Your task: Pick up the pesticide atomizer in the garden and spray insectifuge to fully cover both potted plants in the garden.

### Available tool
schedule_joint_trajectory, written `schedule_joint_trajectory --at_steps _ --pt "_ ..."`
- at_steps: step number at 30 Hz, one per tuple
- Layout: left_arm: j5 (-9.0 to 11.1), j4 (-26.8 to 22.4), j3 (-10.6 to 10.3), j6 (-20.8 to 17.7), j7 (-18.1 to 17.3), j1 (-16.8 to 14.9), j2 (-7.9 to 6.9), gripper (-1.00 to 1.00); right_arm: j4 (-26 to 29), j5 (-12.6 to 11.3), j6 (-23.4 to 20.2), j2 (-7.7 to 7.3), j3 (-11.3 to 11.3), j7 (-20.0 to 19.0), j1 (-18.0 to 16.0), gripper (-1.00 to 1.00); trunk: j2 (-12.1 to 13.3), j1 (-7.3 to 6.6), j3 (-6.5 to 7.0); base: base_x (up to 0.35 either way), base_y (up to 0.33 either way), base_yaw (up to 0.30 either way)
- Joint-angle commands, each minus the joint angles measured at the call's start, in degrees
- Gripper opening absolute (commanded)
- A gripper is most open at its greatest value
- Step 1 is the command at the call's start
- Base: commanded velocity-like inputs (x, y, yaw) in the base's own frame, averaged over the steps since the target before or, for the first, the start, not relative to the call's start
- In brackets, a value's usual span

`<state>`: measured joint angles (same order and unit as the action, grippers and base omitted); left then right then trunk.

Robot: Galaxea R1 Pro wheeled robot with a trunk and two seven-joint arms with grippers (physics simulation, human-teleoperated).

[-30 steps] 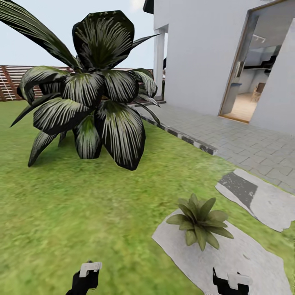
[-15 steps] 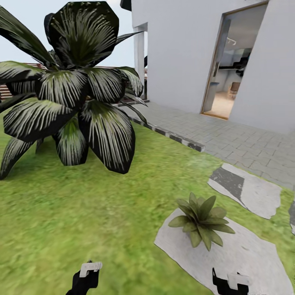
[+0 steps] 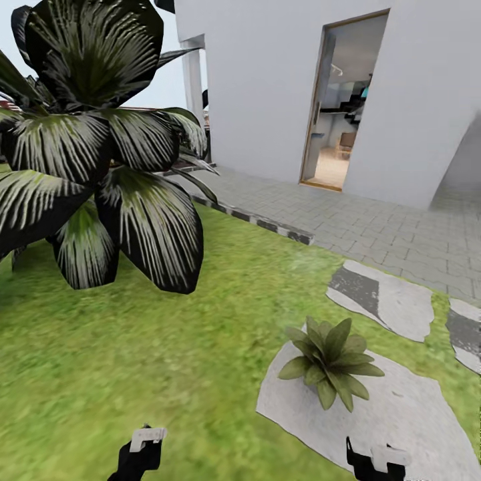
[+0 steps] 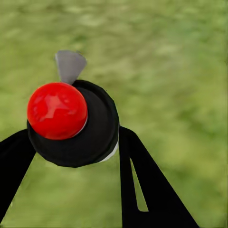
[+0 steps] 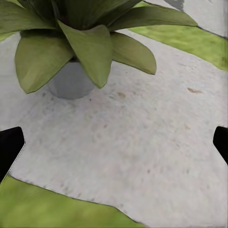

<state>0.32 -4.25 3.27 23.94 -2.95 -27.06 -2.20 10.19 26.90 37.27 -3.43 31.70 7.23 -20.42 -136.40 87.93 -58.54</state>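
The camera had panned right: the shrub [image 3: 93, 147] sat further left than before. The left hand [image 4: 80, 156] pinched the atomizer [image 4: 71, 123] over the lawn [image 3: 133, 361]. One potted plant [image 3: 331, 361] stood on a stone [image 3: 401, 414]. The right hand [image 5: 114, 142] was spread.

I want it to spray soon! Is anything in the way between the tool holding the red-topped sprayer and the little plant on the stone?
Nothing visible: only lawn lies between the left tool, shut on the sprayer, and the potted plant.
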Motion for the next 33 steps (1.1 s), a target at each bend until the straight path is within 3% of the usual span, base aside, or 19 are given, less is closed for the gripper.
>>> schedule_joint_trajectory --at_steps 1,20,33 --pt "0.03 0.03 0.33 0.14 -0.31 -0.01 0.00 -1.00 -0.08 0.61 0.17 0.00 0.20 0.41 -0.06 1.00 -0.02 0.01 -0.05 0.164 0.319 -0.284" --pt "0.03 0.03 0.33 0.16 -0.31 -0.01 0.00 -1.00 -0.08 0.61 0.16 0.00 0.20 0.41 -0.06 1.00 -0.02 0.01 -0.05 0.211 0.267 -0.285" --pt "0.03 0.03 0.33 0.22 -0.31 -0.01 0.00 -1.00 -0.08 0.61 0.17 0.00 0.20 0.41 -0.06 1.00 -0.02 0.01 -0.05 0.107 0.068 -0.285"
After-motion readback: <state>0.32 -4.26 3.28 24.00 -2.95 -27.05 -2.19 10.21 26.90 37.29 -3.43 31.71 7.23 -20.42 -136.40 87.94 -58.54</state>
